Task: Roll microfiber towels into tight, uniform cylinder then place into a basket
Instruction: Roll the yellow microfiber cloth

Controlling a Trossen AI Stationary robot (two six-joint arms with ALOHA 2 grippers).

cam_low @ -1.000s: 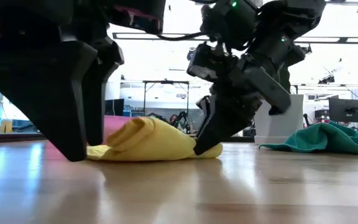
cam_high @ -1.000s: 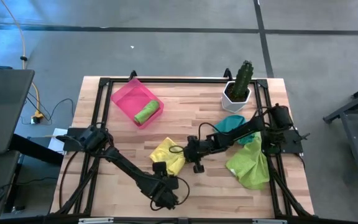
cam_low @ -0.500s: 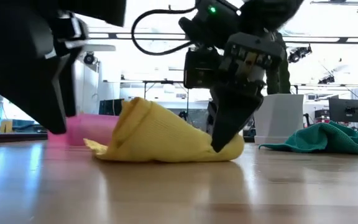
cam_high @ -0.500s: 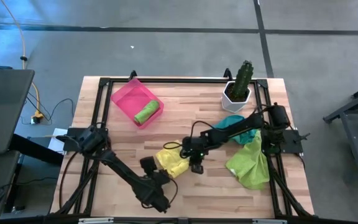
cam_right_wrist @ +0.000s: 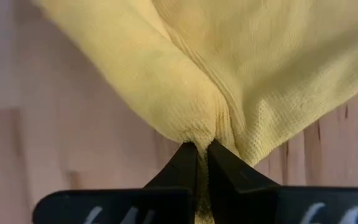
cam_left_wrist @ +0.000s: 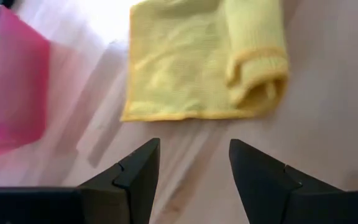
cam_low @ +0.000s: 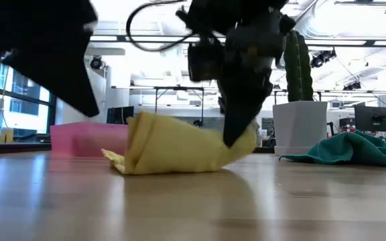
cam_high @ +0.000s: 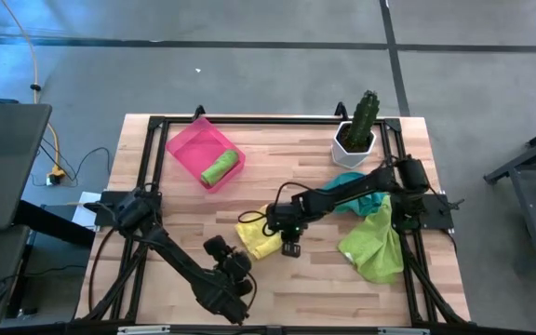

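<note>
Right tool (cam_right_wrist: pixel 202 152) is pinched tight on the yellow towel (cam_high: pixel 256 234) — you can see the fabric bunched into a fold between its two closed fingers, one end of the cloth lifted off the counter (cam_high: pixel 287 177) while the rest drapes down and rests on the wood. In the low view the towel (cam_low: pixel 173 144) rises to a peak on one side and sags in the middle, half rolled, with a thick curl along one edge in the left wrist view. Left tool (cam_left_wrist: pixel 194 171) hangs near the front edge of the counter, just short of the yellow towel, fingers spread apart and holding nothing. Over at the far left corner sits the pink basket (cam_high: pixel 190 147), and there's a lime green towel (cam_high: pixel 220 168) already rolled into a cylinder lying inside it. On the right side of the counter, a teal towel (cam_high: pixel 350 182) lies crumpled beneath the right arm, and the bigger lime green towel (cam_high: pixel 372 245) is spread loose beside it, nearer the front — both well apart from the basket. A white pot with a cactus (cam_high: pixel 358 126) stands at the far right corner.
</note>
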